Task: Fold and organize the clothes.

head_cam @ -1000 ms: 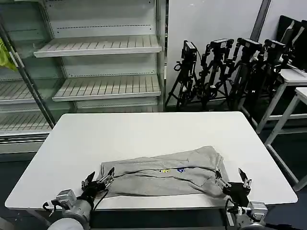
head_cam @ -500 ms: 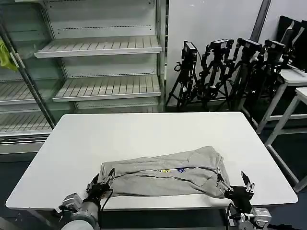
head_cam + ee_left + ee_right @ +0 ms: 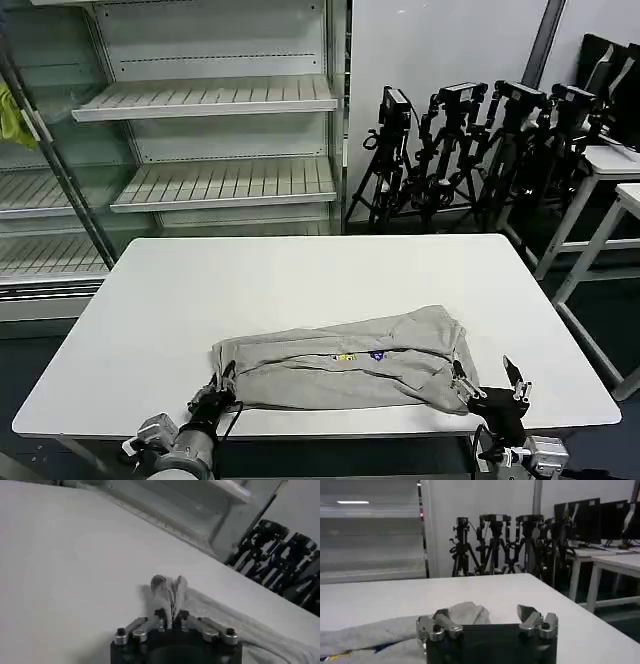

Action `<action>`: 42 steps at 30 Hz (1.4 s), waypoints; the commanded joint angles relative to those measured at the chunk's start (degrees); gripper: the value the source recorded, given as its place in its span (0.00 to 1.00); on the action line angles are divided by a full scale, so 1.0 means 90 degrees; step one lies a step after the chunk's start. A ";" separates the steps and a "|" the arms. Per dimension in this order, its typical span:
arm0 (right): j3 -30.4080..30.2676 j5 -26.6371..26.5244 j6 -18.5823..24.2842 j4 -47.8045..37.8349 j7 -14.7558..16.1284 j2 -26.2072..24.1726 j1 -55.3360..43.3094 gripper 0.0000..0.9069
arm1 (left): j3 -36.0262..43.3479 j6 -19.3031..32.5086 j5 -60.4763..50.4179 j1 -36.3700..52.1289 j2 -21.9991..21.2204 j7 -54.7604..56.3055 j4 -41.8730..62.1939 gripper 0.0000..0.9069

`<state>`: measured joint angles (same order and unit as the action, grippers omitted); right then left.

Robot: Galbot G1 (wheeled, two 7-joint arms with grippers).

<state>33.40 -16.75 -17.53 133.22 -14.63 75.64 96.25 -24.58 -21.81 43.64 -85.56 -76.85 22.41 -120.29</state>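
Lying folded lengthwise, the grey shirt (image 3: pixel 345 362) shows a small multicolour print.

1. The left gripper (image 3: pixel 222 388) has been closed: its fingers (image 3: pixel 161 616), spread a second ago, are now pinched on the shirt (image 3: pixel 345 360) at its 8 o'clock corner, where a fold of grey cloth is gathered.
2. The right gripper (image 3: pixel 488 384) has stayed in place, its fingers left spread at the shirt's 4 o'clock corner.
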 commanded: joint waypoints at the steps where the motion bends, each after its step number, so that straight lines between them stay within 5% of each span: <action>1: 0.0006 0.0006 0.0011 0.0027 -0.0007 0.0015 0.0018 1.00 | -0.0221 -0.0015 0.0218 0.0038 0.0060 0.0034 -0.0056 0.07; 22: -0.0085 -0.0156 -0.0079 0.0031 -0.0028 -0.0048 -0.0208 1.00 | -0.3941 -0.0640 0.3165 0.0348 0.2593 -0.0118 0.0436 0.07; 30: -0.0108 -0.0156 -0.0083 0.0033 -0.0015 -0.0040 -0.0096 1.00 | -0.3374 -0.1034 0.5807 0.0198 0.1875 0.0210 -0.0859 0.07; 42: -0.0340 0.0108 -0.0002 -0.0105 0.0011 0.0198 0.0118 1.00 | -0.0996 -0.0760 0.5746 0.1021 0.0273 0.0178 -0.1132 0.07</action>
<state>30.84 -16.61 -17.64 132.63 -14.55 76.95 96.90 -45.29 -28.62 88.91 -80.36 -66.58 23.52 -127.92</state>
